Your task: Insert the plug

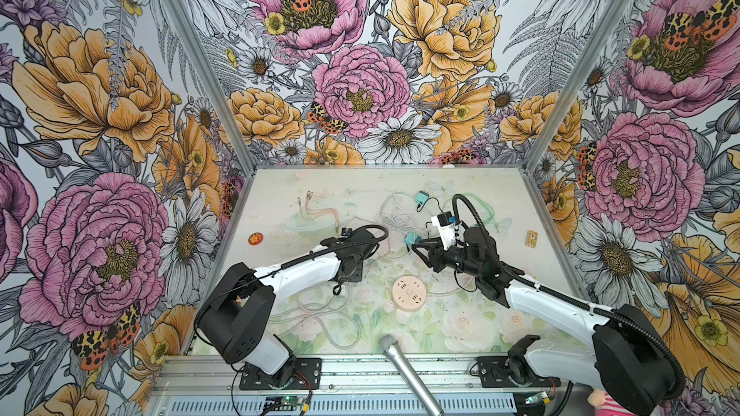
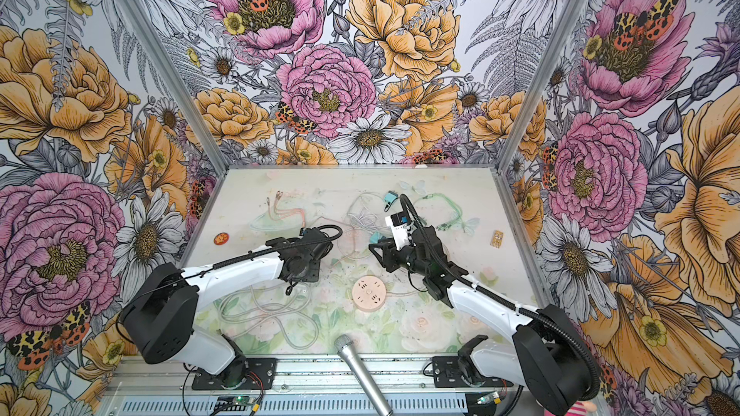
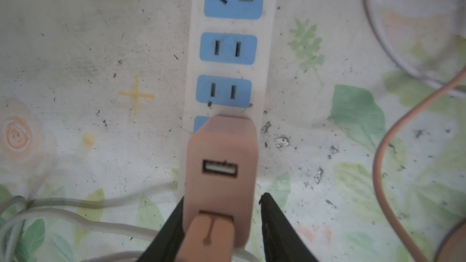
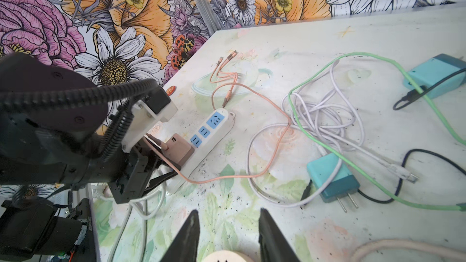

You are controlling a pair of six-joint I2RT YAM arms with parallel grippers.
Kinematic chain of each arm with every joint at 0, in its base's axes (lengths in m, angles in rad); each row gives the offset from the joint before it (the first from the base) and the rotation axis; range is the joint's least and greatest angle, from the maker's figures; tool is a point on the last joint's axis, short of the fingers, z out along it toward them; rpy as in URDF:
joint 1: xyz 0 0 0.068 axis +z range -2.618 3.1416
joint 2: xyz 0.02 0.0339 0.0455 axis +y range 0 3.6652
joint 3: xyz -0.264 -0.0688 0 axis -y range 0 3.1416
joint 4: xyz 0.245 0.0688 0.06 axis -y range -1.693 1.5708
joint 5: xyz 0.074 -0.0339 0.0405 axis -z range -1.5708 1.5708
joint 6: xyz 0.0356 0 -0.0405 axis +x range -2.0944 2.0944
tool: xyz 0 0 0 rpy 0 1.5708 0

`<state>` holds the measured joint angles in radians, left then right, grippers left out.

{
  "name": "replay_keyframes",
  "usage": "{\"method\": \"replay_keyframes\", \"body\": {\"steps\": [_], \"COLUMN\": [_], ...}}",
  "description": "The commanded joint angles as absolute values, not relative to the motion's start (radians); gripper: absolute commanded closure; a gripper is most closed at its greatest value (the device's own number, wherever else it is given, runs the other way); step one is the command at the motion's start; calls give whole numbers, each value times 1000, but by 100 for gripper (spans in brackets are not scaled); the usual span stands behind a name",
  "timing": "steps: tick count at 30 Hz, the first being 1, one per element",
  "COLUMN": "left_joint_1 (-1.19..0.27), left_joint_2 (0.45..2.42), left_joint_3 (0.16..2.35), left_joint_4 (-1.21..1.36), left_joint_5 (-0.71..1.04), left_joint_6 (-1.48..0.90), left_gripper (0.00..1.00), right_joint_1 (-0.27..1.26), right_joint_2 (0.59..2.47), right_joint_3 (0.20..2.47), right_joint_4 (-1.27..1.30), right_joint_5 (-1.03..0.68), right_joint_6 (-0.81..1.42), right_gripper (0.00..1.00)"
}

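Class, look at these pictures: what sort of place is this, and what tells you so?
Probably a robot test cell: two robot arms bolted to a front rail, flower-printed panels boxing in the table, and a power strip, chargers and cables laid out for practice.

No word, brand, number or sign is showing clearly enough to be read in any view. In a top view, a small orange disc at the left of the table and a small yellow card at the right are carrying marks, but these are coming out too tiny to make out. In the left wrist view, the white power strip in the upper middle is showing blue sockets without legible lettering.
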<state>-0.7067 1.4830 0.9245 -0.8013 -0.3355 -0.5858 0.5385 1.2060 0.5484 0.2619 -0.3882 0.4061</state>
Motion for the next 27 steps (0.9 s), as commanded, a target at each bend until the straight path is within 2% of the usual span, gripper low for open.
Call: {"method": "replay_keyframes", "body": {"steps": [1,9,14,19,23,27], "left_joint_1": [-701,-661,-487,-332,-318,-337], "left_joint_2": [1376,1172,1156,1330,1547,1728], "left_joint_3": [939,996,1113,1233,1368,1487], "left_joint_4": [-820,-924,-953,-957,-955,-924], "left_joint_5": [-275,-228,-110,-94,-132,-82], "left_joint_6": [-557,-549,-475,-397,-360,-248], "left_gripper": [49,49,49,49,49,51], "right_joint_1": [547,546,532,519,515,511], "right_joint_2": [1187,1230,1295,1352,1415,1457], "right_joint_3": [601,728,870,955,1024,1052], "right_joint_4": [236,110,-33,-64,-109,-129], "right_joint_5": [-370,-352,-312,-306,-268,-254], "right_joint_6": [383,376,365,366,343,330], "right_gripper": [59,55,53,53,53,53]}}
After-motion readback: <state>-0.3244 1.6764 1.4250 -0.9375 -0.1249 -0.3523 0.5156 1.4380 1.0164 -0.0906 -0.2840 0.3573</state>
